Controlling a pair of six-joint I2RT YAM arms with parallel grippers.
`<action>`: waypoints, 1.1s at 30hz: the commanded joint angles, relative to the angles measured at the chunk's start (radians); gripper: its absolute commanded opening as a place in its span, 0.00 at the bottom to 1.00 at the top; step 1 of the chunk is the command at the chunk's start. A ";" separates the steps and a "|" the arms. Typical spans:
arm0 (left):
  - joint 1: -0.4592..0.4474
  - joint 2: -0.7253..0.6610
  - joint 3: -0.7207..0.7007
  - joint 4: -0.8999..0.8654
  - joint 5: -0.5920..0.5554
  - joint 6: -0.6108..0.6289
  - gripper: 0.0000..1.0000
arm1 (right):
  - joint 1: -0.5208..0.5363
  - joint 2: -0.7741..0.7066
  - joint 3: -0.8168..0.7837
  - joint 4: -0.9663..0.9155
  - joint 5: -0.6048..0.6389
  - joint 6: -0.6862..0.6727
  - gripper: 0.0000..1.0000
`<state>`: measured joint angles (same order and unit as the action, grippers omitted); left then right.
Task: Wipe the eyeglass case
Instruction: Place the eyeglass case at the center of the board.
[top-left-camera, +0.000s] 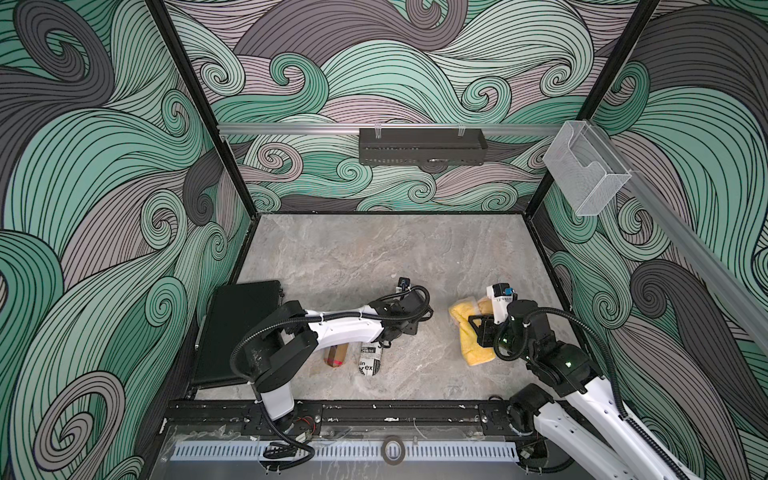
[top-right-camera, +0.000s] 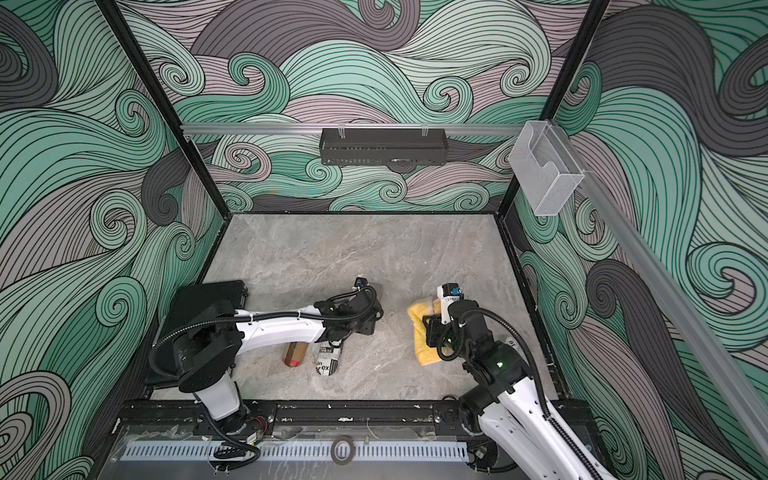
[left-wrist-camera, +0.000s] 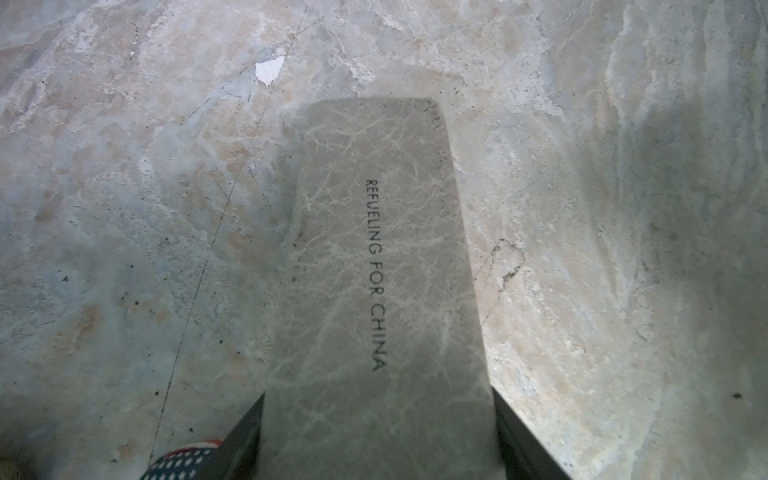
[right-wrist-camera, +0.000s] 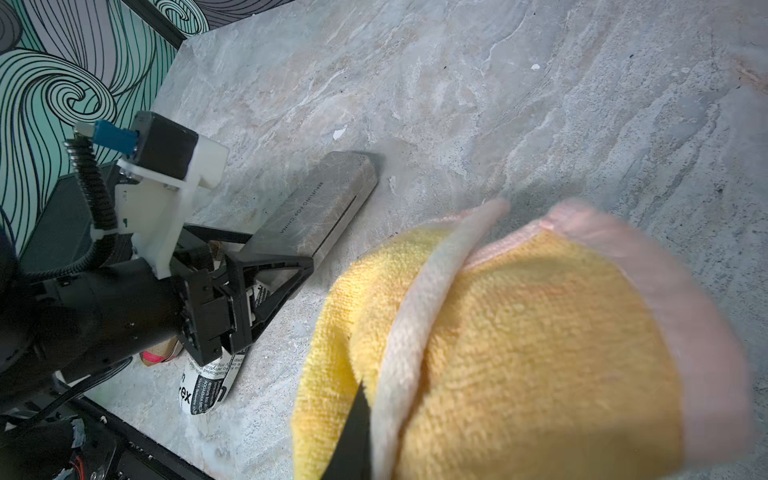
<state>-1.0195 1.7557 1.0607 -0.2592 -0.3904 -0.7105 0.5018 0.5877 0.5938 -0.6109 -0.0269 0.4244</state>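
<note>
Left tool (right-wrist-camera: 276, 259) grips the eyeglass case (right-wrist-camera: 332, 195) by one end; cloth (right-wrist-camera: 540, 332) pinched in the right tool (top-left-camera: 478, 329) is for wiping it.

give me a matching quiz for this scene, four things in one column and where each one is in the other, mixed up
1. grey eyeglass case
2. yellow cloth
3. newsprint case
4. black flat box

A. at the table's left edge
B. in the right gripper
C. partly under the left arm
D. in the left gripper

Pairs: 1-D, 2-B, 3-C, 4-A
</note>
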 joint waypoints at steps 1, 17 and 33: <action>0.001 0.037 0.013 0.009 -0.019 -0.021 0.45 | 0.001 -0.001 -0.001 -0.006 0.016 0.005 0.00; 0.001 0.098 0.019 0.020 -0.015 -0.024 0.53 | 0.001 0.014 0.004 0.002 -0.007 -0.006 0.00; 0.002 0.031 -0.017 -0.038 0.127 -0.036 0.87 | 0.001 0.007 0.000 0.000 -0.013 -0.014 0.00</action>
<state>-1.0218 1.8282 1.0523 -0.2436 -0.3214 -0.7406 0.5018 0.6006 0.5938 -0.6106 -0.0345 0.4198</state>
